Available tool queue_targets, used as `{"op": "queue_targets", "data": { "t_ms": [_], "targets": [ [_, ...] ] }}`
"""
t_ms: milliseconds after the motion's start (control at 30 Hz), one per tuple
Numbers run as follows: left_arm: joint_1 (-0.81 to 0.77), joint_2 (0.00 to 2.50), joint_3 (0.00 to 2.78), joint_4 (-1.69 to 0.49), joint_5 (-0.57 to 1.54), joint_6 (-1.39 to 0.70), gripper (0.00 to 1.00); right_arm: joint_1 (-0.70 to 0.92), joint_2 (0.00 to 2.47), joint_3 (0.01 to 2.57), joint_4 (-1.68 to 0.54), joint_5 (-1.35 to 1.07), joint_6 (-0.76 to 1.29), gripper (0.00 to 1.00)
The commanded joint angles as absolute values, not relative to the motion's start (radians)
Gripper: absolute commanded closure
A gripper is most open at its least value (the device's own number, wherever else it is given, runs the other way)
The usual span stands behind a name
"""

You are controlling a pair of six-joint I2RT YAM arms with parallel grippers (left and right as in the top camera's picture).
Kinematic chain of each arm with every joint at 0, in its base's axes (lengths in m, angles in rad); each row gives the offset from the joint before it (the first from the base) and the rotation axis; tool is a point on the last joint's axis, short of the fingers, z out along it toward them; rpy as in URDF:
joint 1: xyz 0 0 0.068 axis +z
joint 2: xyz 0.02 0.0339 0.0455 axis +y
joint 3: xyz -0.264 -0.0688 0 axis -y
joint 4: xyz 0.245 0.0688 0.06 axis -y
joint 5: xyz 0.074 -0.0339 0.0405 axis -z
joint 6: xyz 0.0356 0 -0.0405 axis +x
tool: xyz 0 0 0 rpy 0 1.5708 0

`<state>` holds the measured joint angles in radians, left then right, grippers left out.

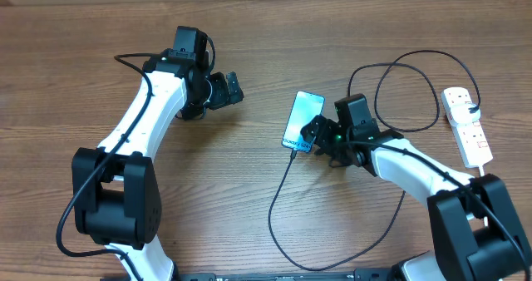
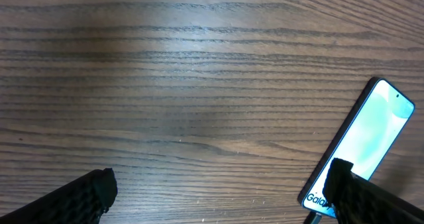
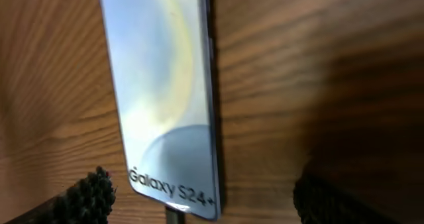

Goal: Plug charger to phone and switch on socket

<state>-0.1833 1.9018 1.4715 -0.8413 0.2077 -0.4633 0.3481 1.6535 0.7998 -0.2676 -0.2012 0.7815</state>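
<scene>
The phone [image 1: 303,120] lies flat mid-table, its light screen up with "Galaxy S24+" at the near end [image 3: 165,98]. The charger's thin black cable [image 1: 275,206] runs from the phone's bottom edge, where its connector tip [image 3: 176,217] meets it. From there it loops along the front and up to the white socket [image 1: 467,130] at the far right. My right gripper [image 1: 320,136] is open, its fingers [image 3: 87,197] standing either side of the phone's lower end. My left gripper [image 1: 226,88] is open over bare wood left of the phone [image 2: 370,139].
The socket's thick white cord [image 1: 480,166] leaves toward the right arm's base. More charger cable [image 1: 407,73] loops behind the right arm. Both arm bases stand at the front edge.
</scene>
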Motion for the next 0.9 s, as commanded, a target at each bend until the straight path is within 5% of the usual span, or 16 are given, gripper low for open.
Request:
{"op": "queue_targets", "data": {
  "t_ms": [0, 200, 567, 867],
  "targets": [
    [-0.185, 1.877, 1.472, -0.84, 0.199, -0.445, 0.0, 0.345, 1.572, 0.787, -0.289, -0.181, 0.765, 0.18],
    [-0.185, 1.877, 1.472, -0.84, 0.199, -0.445, 0.0, 0.33, 1.461, 0.794, -0.368, -0.181, 0.717, 0.46],
    [-0.184, 1.877, 1.472, -0.839, 0.199, -0.445, 0.01, 0.3, 1.378, 1.079, -0.815, -0.183, 0.541, 0.67],
    [-0.184, 1.877, 1.472, -0.838, 0.199, -0.445, 0.01, 0.196, 1.378, 1.266, -1.06, -0.135, 0.416, 0.69]
  ]
}}
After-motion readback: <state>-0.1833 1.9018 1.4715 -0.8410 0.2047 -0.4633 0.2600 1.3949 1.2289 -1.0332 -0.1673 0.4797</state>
